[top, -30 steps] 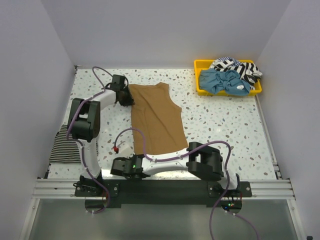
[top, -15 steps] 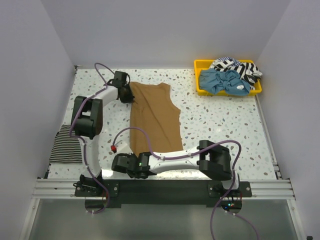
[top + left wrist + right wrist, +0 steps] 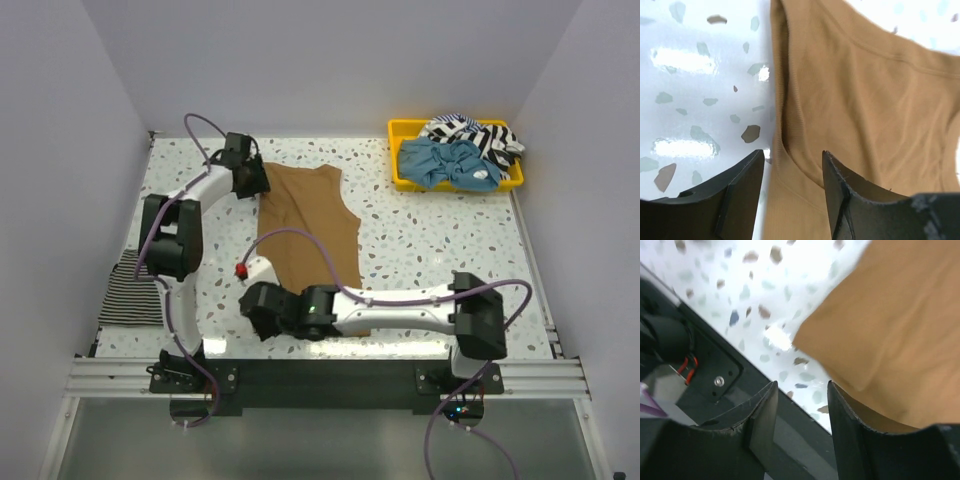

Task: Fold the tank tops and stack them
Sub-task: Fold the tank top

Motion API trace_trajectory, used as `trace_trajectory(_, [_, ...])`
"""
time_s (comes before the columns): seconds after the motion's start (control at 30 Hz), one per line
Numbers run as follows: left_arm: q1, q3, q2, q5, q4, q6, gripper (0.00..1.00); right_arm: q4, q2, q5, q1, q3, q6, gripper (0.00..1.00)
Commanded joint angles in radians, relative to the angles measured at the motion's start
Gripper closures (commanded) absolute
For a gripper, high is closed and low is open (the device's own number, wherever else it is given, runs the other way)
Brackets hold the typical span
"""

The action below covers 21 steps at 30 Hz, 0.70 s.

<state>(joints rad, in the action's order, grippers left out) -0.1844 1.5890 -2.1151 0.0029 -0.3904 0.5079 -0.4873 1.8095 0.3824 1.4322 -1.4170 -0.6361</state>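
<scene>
A tan-brown tank top (image 3: 312, 235) lies spread flat in the middle of the table. My left gripper (image 3: 260, 184) is open at its far left shoulder; in the left wrist view the strap edge (image 3: 790, 115) lies on the table between the fingers (image 3: 742, 192) of the left gripper (image 3: 792, 167). My right gripper (image 3: 254, 303) is open at the near left hem corner. The right wrist view shows that corner (image 3: 880, 335) just beyond the right gripper (image 3: 801, 392), with nothing held. A folded black-and-white striped tank top (image 3: 132, 292) rests at the table's left edge.
A yellow tray (image 3: 396, 152) at the far right holds a crumpled light blue top (image 3: 445, 163) and a striped one (image 3: 472, 133). The black base rail (image 3: 700, 370) runs along the near table edge right by my right gripper. Side walls close in the table.
Both grippers went from shut to open and let go of the tan-brown top, which now lies flat. The right arm's elbow swung right and its gripper moved slightly away from the rail.
</scene>
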Motion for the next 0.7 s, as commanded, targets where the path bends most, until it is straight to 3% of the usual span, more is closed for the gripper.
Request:
trace_trajectory(0.0, [-0.003, 0.063, 0.138, 0.017, 0.002, -0.011, 0.45, -0.022, -0.172, 0.046, -0.129, 0.059, -0.010, 0.53])
trace_trajectory(0.1, [-0.049, 0.037, 0.202, 0.000, 0.004, 0.001, 0.44, 0.004, -0.261, -0.008, -0.367, 0.147, 0.009, 0.54])
trace_trajectory(0.17, [-0.101, -0.026, 0.266, -0.042, 0.004, 0.030, 0.44, 0.024, -0.271, -0.042, -0.462, 0.174, 0.048, 0.54])
trace_trajectory(0.23, [-0.139, -0.142, 0.320, -0.070, 0.019, 0.085, 0.46, 0.033, -0.243, -0.082, -0.584, 0.164, 0.099, 0.55])
trace_trajectory(0.27, [-0.177, -0.194, 0.387, -0.083, 0.033, 0.107, 0.51, 0.042, -0.224, -0.097, -0.617, 0.158, 0.111, 0.56])
trace_trajectory(0.3, [-0.196, -0.322, 0.429, -0.083, 0.056, 0.131, 0.54, 0.050, -0.208, -0.114, -0.683, 0.153, 0.122, 0.57])
trace_trajectory(0.43, [-0.291, -0.591, 0.608, -0.043, 0.229, 0.217, 0.61, 0.119, -0.093, -0.213, -0.821, 0.132, 0.167, 0.59])
trace_trajectory(0.5, [-0.415, -0.647, 0.658, -0.029, 0.243, 0.218, 0.62, 0.139, -0.026, -0.226, -0.878, 0.107, 0.177, 0.59])
trace_trajectory(0.67, [-0.584, -0.693, 0.633, -0.104, 0.245, 0.230, 0.62, 0.159, 0.098, -0.241, -0.938, 0.017, 0.196, 0.63])
